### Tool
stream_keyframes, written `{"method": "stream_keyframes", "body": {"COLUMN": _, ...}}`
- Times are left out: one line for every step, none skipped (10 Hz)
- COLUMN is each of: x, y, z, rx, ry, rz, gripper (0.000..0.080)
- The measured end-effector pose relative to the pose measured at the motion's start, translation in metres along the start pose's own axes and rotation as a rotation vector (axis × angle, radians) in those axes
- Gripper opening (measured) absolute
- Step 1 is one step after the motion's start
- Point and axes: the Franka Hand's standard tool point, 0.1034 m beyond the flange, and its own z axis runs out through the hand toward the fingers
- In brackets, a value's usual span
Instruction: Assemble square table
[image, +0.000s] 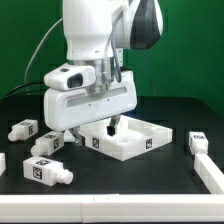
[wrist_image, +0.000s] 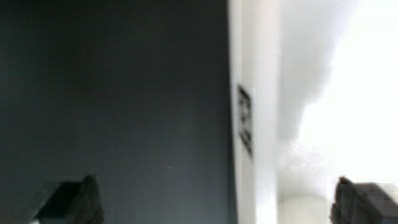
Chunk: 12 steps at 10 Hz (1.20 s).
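Black bench, green backdrop. I note pincer wide open, empty. Directly beneath it: square table slab, rim wall between fingers. My judgement: rigid plastic, light, slick; grip rim wall. Loose legs lie beside pincer.

Square table slab white smooth plastic; legs same; tabletop matt black.

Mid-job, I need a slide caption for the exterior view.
Open fingers poised at the edge of the square tabletop, loose legs scattered on the black table beside it.
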Motion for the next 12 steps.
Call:
{"method": "stream_keyframes", "body": {"x": -0.002, "y": 0.0, "z": 0.001, "rx": 0.001, "ry": -0.002, "rz": 0.002, "gripper": 0.0649}}
{"method": "stream_keyframes", "body": {"x": -0.005, "y": 0.0, "z": 0.004, "rx": 0.003, "ry": -0.005, "rz": -0.002, "gripper": 0.0649}}
{"method": "stream_keyframes", "body": {"x": -0.011, "y": 0.0, "z": 0.012, "rx": 0.006, "ry": -0.011, "rz": -0.004, "gripper": 0.0649}}
{"method": "stream_keyframes", "body": {"x": -0.014, "y": 0.002, "z": 0.017, "rx": 0.002, "ry": -0.011, "rz": -0.004, "gripper": 0.0649}}
{"method": "stream_keyframes", "body": {"x": -0.015, "y": 0.001, "z": 0.019, "rx": 0.004, "ry": -0.013, "rz": -0.001, "gripper": 0.0649}}
{"method": "stream_keyframes", "body": {"x": -0.015, "y": 0.001, "z": 0.019, "rx": 0.004, "ry": -0.013, "rz": -0.001, "gripper": 0.0521}}
{"method": "stream_keyframes", "body": {"x": -0.016, "y": 0.001, "z": 0.019, "rx": 0.004, "ry": -0.013, "rz": -0.001, "gripper": 0.037}}
{"method": "stream_keyframes", "body": {"x": -0.016, "y": 0.001, "z": 0.02, "rx": 0.005, "ry": -0.014, "rz": -0.001, "gripper": 0.037}}
{"method": "stream_keyframes", "body": {"x": -0.016, "y": 0.001, "z": 0.02, "rx": 0.005, "ry": -0.014, "rz": -0.001, "gripper": 0.0232}}
{"method": "stream_keyframes", "body": {"x": -0.016, "y": 0.001, "z": 0.02, "rx": 0.006, "ry": -0.015, "rz": -0.001, "gripper": 0.0099}}
{"method": "stream_keyframes", "body": {"x": -0.016, "y": 0.001, "z": 0.02, "rx": 0.005, "ry": -0.014, "rz": -0.001, "gripper": 0.0099}}
{"method": "stream_keyframes", "body": {"x": -0.017, "y": 0.006, "z": 0.017, "rx": 0.008, "ry": -0.017, "rz": 0.047, "gripper": 0.0052}}
